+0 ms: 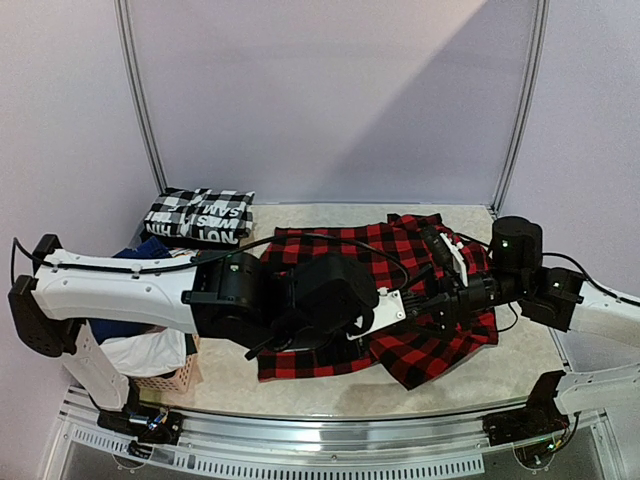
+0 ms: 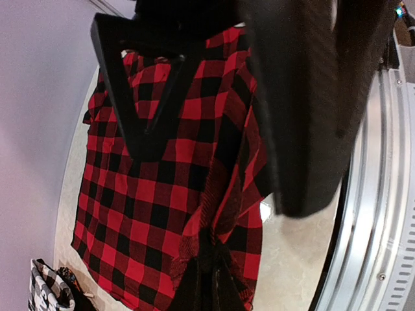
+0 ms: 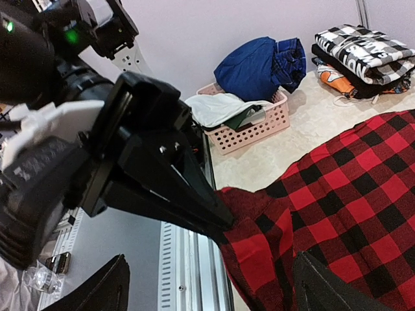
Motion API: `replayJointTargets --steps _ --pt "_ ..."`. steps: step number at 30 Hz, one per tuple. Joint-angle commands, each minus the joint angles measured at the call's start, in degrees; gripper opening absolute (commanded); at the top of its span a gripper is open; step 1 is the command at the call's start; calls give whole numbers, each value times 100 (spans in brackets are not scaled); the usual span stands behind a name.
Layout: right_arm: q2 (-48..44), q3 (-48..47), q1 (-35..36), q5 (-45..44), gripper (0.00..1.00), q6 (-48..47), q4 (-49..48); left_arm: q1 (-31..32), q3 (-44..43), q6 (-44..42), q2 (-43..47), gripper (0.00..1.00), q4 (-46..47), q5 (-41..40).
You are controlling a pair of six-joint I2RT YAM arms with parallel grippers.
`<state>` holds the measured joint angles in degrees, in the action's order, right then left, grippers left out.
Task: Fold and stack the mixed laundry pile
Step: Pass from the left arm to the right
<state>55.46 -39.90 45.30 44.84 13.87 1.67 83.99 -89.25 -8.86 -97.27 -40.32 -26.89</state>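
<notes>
So the red-and-black plaid shirt (image 1: 400, 260) lies spread across the table (image 1: 520, 372), long axis left to right. The left gripper (image 2: 209, 272) is pinched on its near edge. The right gripper (image 3: 209, 259), jaws wide apart, faces that same edge, just beside it.

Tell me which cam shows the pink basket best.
Right wrist: the pink basket shows nearly whole, clothes heaped in it. Top external shows only a corner under the left arm. Left wrist misses it.
</notes>
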Motion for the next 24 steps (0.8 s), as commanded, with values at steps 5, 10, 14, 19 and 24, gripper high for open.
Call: replayJointTargets --steps 5,10,14,19,24 --pt "358 -301 76 -173 83 -890 386 -200 -1 -84 443 0 -219 438" --pt "606 -273 125 -264 79 -977 298 -224 -36 -47 469 0 -208 594" --pt "754 -290 202 -314 69 -991 174 -246 -86 -1 468 0 -255 628" --pt "882 -286 324 -322 43 -992 96 -308 -92 114 455 0 -279 607" --pt "686 -219 358 -345 3 -895 107 -330 -99 254 496 0 -269 615"
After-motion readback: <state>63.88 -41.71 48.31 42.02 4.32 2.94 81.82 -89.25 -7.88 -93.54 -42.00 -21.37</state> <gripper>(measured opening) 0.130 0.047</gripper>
